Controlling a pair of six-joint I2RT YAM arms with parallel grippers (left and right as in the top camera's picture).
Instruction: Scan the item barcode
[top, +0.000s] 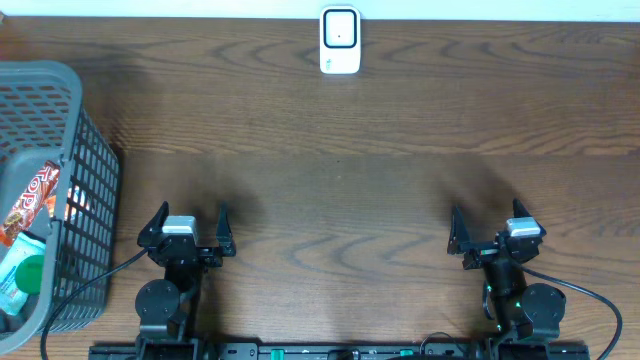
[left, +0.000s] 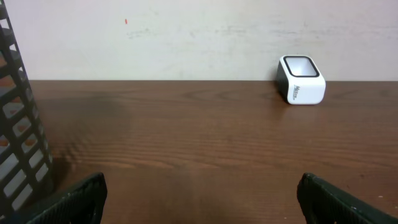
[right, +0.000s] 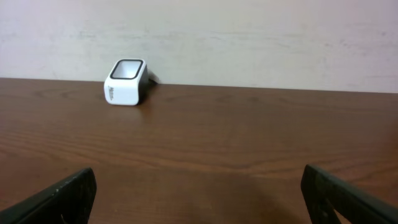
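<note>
The white barcode scanner (top: 340, 40) stands at the table's far edge by the wall, also in the left wrist view (left: 301, 79) and the right wrist view (right: 126, 83). In the grey mesh basket (top: 95, 200) at the left lie a red-orange snack packet (top: 30, 205) and a teal-green item (top: 25, 275); no barcode shows. My left gripper (top: 192, 210) rests open near the front edge, just right of the basket, with nothing between its fingers (left: 200, 186). Open and empty as well, my right gripper (top: 485, 215) sits at the front right (right: 199, 177).
The basket's wall (left: 15, 137) rises close to the left finger in the left wrist view. Black cables run from both arm bases along the front edge. Bare dark wood lies between the grippers and the scanner.
</note>
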